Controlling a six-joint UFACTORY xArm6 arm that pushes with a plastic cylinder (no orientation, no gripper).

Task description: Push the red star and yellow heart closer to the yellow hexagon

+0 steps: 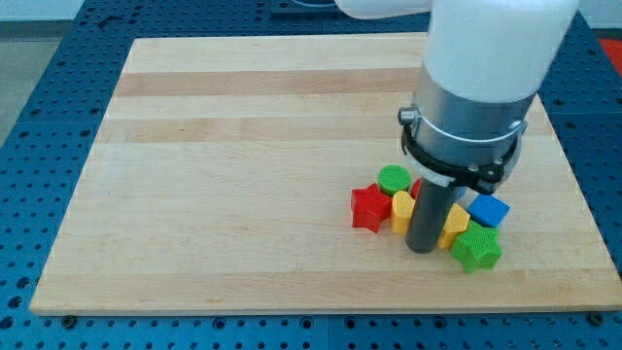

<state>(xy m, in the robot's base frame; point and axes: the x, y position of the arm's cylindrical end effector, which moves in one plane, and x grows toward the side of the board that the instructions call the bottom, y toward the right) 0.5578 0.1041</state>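
**Ana:** Fingers don't exist on this arm, so nothing opens, closes or is held; my tip (422, 249) is the end of a dark rod resting on the wooden board (243, 146), in the middle of the cluster at the view's lower right.

**Ben:** Where are the task's blocks?

**Ana:** The red star (369, 207) sits at the cluster's left edge, touching a yellow block (401, 211) just left of the rod. Another yellow block (454, 225) shows just right of the rod.

**Ben:** Which one is the heart?

**Ana:** I cannot tell; the rod covers part of both. They already look close, so I judge only short nudges are called for, pushing the star from its left side toward the yellows, slowly, so nothing scatters.

**Ben:** What else is hard to read?

**Ana:** A red block (416, 186) behind the rod is mostly hidden. The green round block (394, 178), blue block (489, 210) and green star (476, 249) crowd the group.
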